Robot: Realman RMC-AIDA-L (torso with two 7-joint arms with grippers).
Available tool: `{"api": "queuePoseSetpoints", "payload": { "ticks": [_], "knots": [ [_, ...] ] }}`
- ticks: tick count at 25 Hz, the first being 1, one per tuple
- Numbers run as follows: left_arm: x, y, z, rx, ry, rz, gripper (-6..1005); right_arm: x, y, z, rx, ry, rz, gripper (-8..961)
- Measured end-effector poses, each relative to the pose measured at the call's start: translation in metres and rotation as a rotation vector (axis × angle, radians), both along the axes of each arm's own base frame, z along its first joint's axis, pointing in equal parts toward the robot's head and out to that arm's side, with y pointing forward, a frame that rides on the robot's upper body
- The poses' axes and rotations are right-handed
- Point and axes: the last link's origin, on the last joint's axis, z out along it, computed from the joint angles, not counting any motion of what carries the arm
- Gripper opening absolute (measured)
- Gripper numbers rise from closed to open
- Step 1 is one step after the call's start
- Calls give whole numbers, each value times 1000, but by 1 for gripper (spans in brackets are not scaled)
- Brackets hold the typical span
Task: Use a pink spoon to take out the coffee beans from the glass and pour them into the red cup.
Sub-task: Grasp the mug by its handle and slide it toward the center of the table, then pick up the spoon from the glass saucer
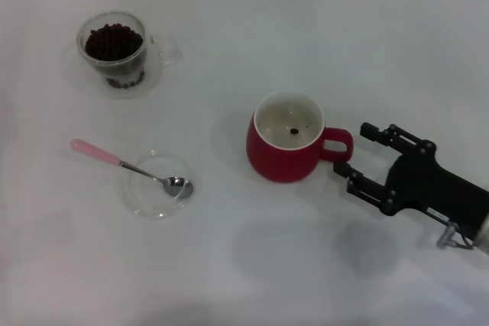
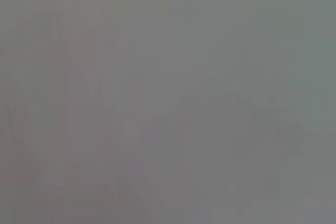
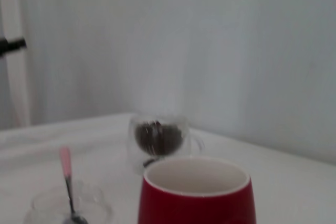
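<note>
Right gripper (image 1: 353,152), black, low over white table (image 1: 252,265), fingers spread wide, one on each side of red loop handle of squat red ceramic cup (image 1: 286,146); holding nothing. Single dark bean on cup's cream floor. Small clear double-walled glass (image 1: 116,49) at far left, filled with dark brown coffee beans (image 1: 113,40), well apart from cup. Pink-handled metal spoon (image 1: 131,168) at near left, bowl resting in shallow clear glass dish (image 1: 157,185), handle tip out over rim. Left gripper out of sight but for a black fingertip at left edge of right wrist view; left wrist view uniform grey.
</note>
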Motion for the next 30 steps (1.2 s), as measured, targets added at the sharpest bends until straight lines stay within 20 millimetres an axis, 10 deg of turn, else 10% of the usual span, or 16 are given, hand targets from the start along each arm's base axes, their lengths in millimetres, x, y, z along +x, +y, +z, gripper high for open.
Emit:
{"api": "queuePoseSetpoints", "payload": {
  "ticks": [5,19,30],
  "knots": [
    [0,-8,-2,6,-10,-9,672,-1,-13,18,42,81,43,726],
    [42,-45,-50,-96,-474,-356,673,6,-5,117,348,163,173,725],
    [66,-36,-119,-445,-955,-356,678,21,-2,151,557,65,152,725]
  ]
}}
